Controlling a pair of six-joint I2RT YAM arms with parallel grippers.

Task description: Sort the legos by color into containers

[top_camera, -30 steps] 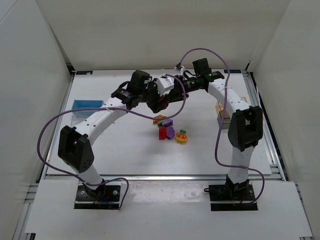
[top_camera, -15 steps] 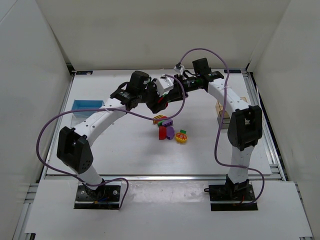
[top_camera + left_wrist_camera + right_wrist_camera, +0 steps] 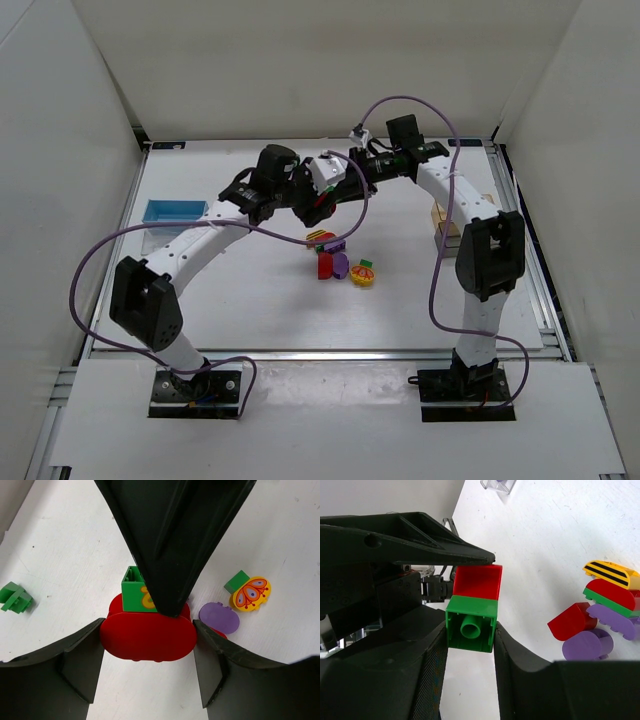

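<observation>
My two grippers meet in the air above the middle of the table. My left gripper (image 3: 148,647) (image 3: 318,208) is shut on a red rounded lego (image 3: 147,632). A green lego (image 3: 471,622) is stuck to that red one (image 3: 477,581). My right gripper (image 3: 470,630) (image 3: 338,192) is shut on the green lego (image 3: 135,595). Below lie more legos (image 3: 340,258): a yellow butterfly piece (image 3: 251,593), a purple round one (image 3: 219,617), a small green one (image 3: 236,581) and a yellow-black striped stack (image 3: 612,582). The blue container (image 3: 175,210) stands at the left.
A green lego (image 3: 16,597) lies alone to the left of the pile. Tan containers (image 3: 447,222) stand by the right arm. A clear container (image 3: 497,484) with something purple in it is at the left. White walls ring the table.
The left arm's elbow has swung a little to the left, so more of the blue container shows. Both grippers stay together on the joined red and green legos.
</observation>
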